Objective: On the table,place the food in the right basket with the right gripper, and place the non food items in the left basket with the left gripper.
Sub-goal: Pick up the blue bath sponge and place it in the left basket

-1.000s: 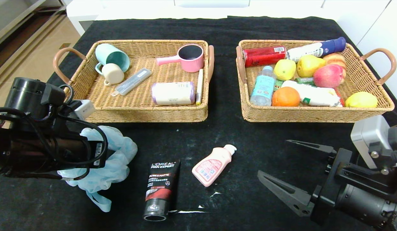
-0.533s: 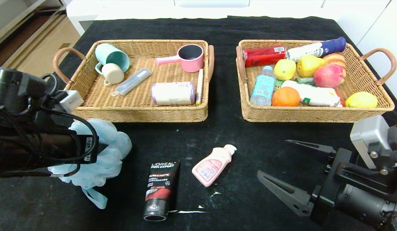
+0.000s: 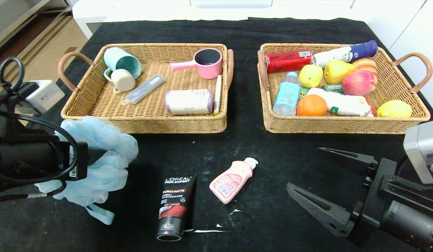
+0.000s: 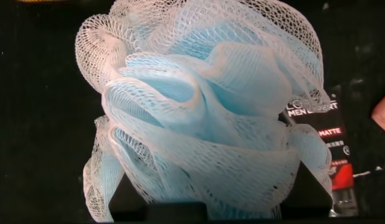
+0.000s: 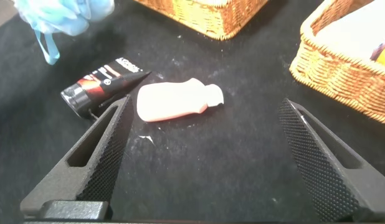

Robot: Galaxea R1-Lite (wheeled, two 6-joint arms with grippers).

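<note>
My left gripper [image 3: 97,156] is shut on a pale blue mesh bath sponge [image 3: 97,161], held above the table's left front; its loop dangles below. The sponge [image 4: 205,112] fills the left wrist view and hides the fingers. A black L'Oreal tube [image 3: 175,206] and a pink bottle [image 3: 232,180] lie on the black cloth in front of the baskets. My right gripper [image 3: 304,167] stands open and empty at the right front, and the pink bottle [image 5: 177,99] lies ahead of it, apart from its fingers. The left basket [image 3: 146,124] holds cups and other non-food items. The right basket [image 3: 342,127] holds fruit, bottles and a can.
The black tube [image 5: 102,87] lies just left of the pink bottle, also showing beside the sponge in the left wrist view [image 4: 332,155]. Both baskets have brown handles at their ends. The table's left edge and the floor lie beside my left arm.
My left arm has risen, carrying the sponge with it. The right gripper has barely moved, still open.
</note>
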